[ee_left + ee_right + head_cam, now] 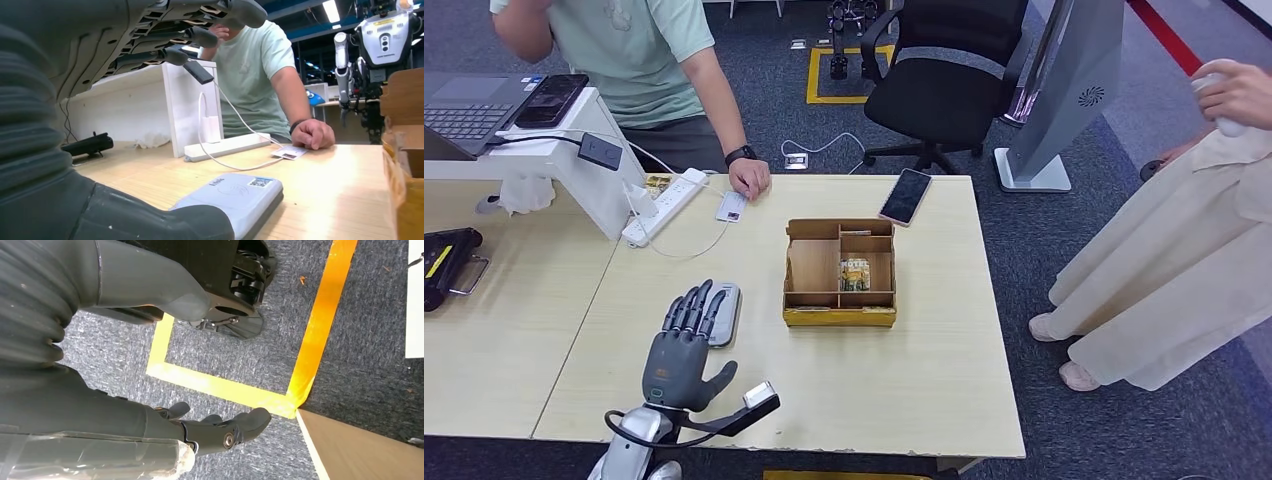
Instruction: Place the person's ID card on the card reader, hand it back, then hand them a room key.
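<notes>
Card reader (724, 312) lay under the left robot hand (686, 338), whose fingers were spread and empty. Right robot hand (220, 432) hung over the floor, fingers loosely apart. ID card (731, 206) lay on the bench (924, 380) under a person's hand (750, 178).

The left arm comes up from below in the head view, its silver forearm bent at the wrist. The left hand (686, 345) is held flat, palm down, fingers (692, 308) extended forward and slightly apart, thumb out to the side, holding nothing. The right arm hangs down; the right hand (200, 432) points toward the floor, fingers loosely curved, nothing in its grasp.
</notes>
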Tool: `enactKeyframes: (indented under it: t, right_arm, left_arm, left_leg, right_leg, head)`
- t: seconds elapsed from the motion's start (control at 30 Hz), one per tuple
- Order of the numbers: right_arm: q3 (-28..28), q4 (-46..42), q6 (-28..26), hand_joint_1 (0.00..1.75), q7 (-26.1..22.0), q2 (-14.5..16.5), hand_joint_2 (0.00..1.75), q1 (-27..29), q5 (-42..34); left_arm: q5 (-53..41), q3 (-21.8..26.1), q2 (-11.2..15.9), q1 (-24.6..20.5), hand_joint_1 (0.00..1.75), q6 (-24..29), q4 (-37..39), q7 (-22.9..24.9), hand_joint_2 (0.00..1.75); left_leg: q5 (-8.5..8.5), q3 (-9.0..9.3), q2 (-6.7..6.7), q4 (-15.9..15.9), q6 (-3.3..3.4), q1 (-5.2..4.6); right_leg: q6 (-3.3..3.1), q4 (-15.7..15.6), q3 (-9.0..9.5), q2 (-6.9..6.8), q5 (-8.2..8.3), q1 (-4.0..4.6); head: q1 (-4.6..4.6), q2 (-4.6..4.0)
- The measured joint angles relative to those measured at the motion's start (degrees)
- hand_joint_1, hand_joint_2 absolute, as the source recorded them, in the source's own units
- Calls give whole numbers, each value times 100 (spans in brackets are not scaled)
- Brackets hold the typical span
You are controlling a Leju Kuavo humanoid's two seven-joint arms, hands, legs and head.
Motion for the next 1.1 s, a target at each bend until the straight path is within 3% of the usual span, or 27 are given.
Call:
enactKeyframes:
  t: [0.33,1.1]
  right_arm:
    - [2,-7,72,0,78,0,175,-47,111]
    - [20,-13,91,0,169,22,175,-118,228]
  left_arm:
    - [172,-380,-100,-291,0,-158,209,-16,175]
    - [320,-911,-691,-802,0,-135,1052,25,175]
  left_leg:
    - [0,0,0,0,0,-1]
    - [0,0,0,1,0,-1]
  right_leg:
    - [0,0,0,0,1,0]
    - [0,0,0,0,1,-1]
  head:
    - [1,0]
    - [0,0]
